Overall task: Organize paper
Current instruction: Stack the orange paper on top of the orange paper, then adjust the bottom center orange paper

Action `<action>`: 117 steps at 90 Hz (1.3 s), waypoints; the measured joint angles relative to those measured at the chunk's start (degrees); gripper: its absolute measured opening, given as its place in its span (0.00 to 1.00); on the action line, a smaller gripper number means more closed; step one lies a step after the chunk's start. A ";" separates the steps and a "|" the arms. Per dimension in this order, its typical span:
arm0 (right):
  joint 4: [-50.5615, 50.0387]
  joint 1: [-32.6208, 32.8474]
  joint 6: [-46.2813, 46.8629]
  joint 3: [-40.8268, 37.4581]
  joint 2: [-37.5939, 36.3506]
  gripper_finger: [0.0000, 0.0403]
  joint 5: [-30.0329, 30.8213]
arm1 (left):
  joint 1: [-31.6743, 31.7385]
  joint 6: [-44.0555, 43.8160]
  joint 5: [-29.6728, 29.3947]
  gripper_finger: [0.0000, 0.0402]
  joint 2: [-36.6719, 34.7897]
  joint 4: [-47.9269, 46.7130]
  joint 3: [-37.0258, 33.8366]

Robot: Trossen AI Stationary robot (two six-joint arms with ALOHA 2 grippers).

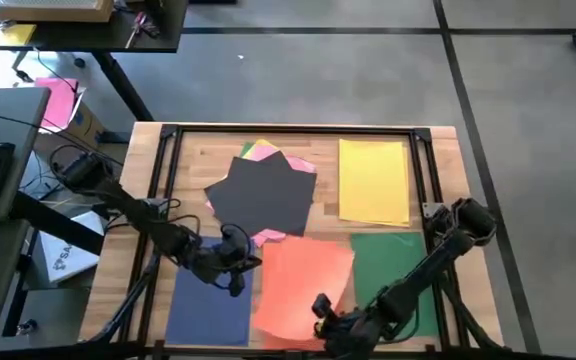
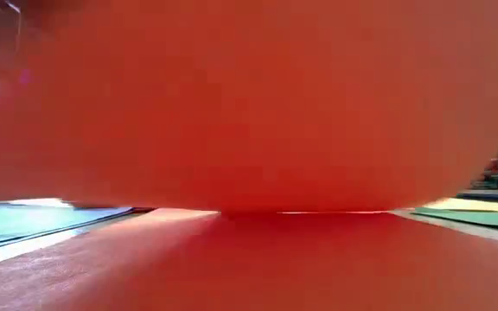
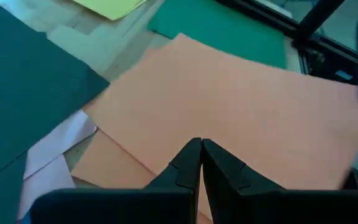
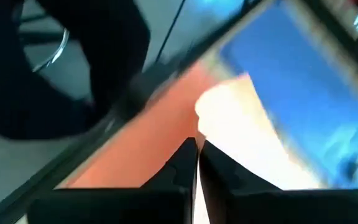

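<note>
An orange sheet [image 2: 249, 104] fills the low view, hiding the counter [image 1: 438, 150]; both end effectors — left [image 1: 236, 262], right [image 1: 321, 305] — have their fingers closed, only the right pinching the sheet; other paper lies around.

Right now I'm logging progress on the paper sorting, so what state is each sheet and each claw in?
Orange sheet: near edge lifted and curling, pinched by the right claw only.
Left claw: shut and empty, by the orange sheet's left edge.
Right claw: shut on the orange sheet's near edge.
Dark grey sheet: flat, skewed, covering pink sheets.
Yellow sheet: flat, squared up.
Green sheet: flat, partly under the right arm.
Blue sheet: flat.
</note>
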 joint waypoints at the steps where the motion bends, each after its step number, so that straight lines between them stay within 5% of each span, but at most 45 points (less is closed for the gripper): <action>1: -0.78 0.14 0.74 0.00 0.00 0.00 -0.02 | 0.00 0.00 -0.01 0.00 0.13 0.03 0.00; 21: -9.04 1.65 3.04 -0.02 0.00 0.00 1.15 | 0.09 -1.84 0.08 0.00 2.66 0.40 0.00; 44: 4.44 -1.69 -9.42 0.37 0.00 0.00 8.38 | 1.58 -2.45 3.58 0.00 4.51 4.56 0.00; 63: 12.47 -3.52 -25.82 9.80 -0.23 0.00 13.94 | 3.54 4.75 6.67 0.00 3.61 15.72 0.00; 73: 10.72 -2.24 -27.75 15.75 -0.39 0.00 11.56 | 3.77 6.61 6.87 0.00 2.77 18.87 0.00; 90: 2.44 1.87 -16.39 15.23 -0.42 0.00 4.91 | 2.68 7.08 6.56 0.00 2.43 18.39 0.00; 117: 5.06 3.75 7.56 -1.34 -0.22 0.00 3.87 | 2.62 7.06 6.34 0.00 2.43 16.47 0.00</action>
